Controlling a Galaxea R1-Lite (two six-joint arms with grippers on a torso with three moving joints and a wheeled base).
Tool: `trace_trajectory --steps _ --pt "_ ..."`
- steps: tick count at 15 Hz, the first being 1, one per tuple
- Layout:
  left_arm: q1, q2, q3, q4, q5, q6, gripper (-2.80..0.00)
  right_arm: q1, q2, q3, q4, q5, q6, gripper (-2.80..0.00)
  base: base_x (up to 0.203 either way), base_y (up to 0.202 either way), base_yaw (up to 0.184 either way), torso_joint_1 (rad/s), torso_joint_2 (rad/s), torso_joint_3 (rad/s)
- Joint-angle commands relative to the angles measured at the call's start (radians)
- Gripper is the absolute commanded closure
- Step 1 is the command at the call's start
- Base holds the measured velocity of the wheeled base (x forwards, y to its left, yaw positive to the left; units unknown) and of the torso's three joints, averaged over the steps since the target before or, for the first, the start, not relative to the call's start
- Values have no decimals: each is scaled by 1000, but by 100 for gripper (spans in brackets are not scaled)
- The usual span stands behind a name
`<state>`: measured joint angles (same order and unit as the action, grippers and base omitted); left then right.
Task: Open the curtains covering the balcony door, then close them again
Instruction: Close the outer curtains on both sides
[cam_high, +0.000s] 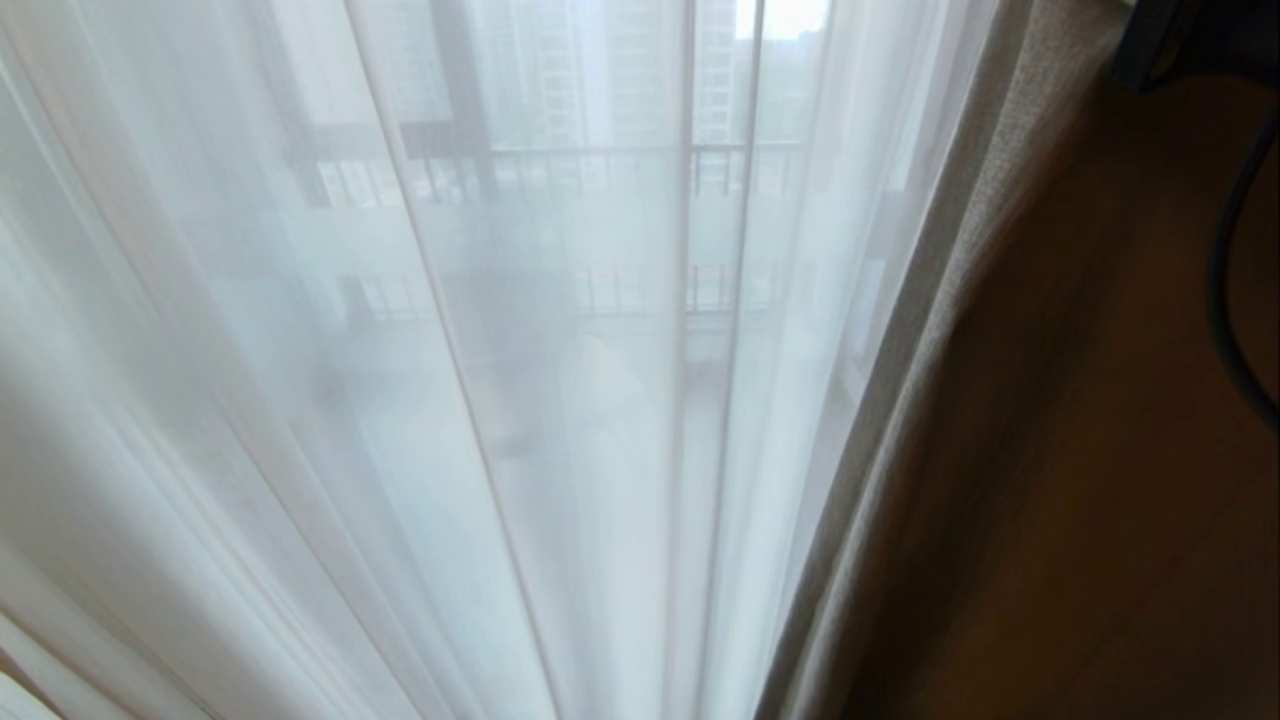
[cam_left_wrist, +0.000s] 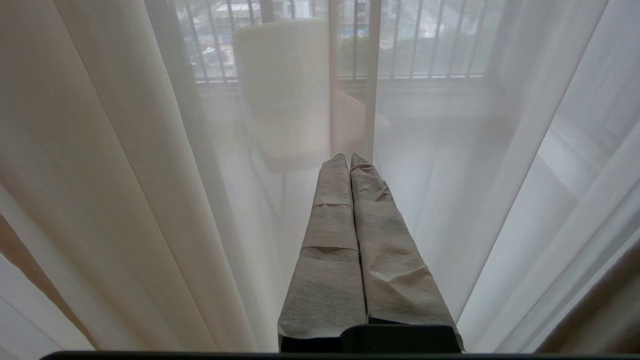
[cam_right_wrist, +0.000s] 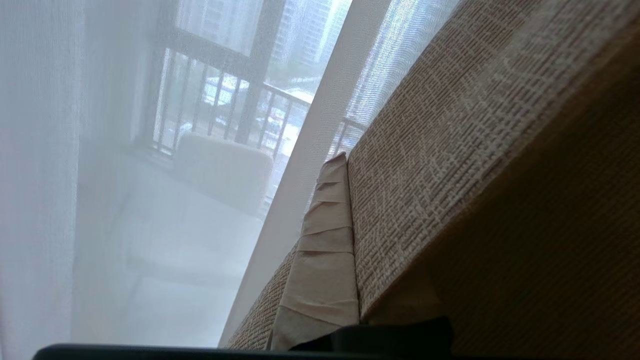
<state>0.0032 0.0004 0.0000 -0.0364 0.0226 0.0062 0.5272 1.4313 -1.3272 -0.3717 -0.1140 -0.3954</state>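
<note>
The curtains hang across the whole head view: the sheer white layer fills the left and middle, and the thick beige woven layer runs down its right edge. The balcony door is veiled behind the sheer, and only dim dark frame bars show through. My right gripper is shut on the thick woven curtain; one taped finger shows and the fabric covers the other. My left gripper is shut with nothing in it, its taped fingers pointing at the sheer curtain. Part of my right gripper shows in the top right corner of the head view.
Shaded brown fabric of the thick curtain fills the right side of the head view, with a black cable curving over it. Beyond the sheer stand a pale chair and a balcony railing.
</note>
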Motion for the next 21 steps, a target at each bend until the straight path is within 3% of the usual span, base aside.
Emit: trace_trajectory --steps 1,5,21 --pt "1 0 0 0 0 0 0 0 13 -1 -17 -1 -53 0 0 0 0 0 0 0" --pt "0 0 0 0 0 0 0 2 27 -4 -38 2 -171 0 0 0 0 0 0 0" --pt "1 0 0 0 0 0 0 101 123 -49 -75 -1 -282 0 0 0 0 0 0 0"
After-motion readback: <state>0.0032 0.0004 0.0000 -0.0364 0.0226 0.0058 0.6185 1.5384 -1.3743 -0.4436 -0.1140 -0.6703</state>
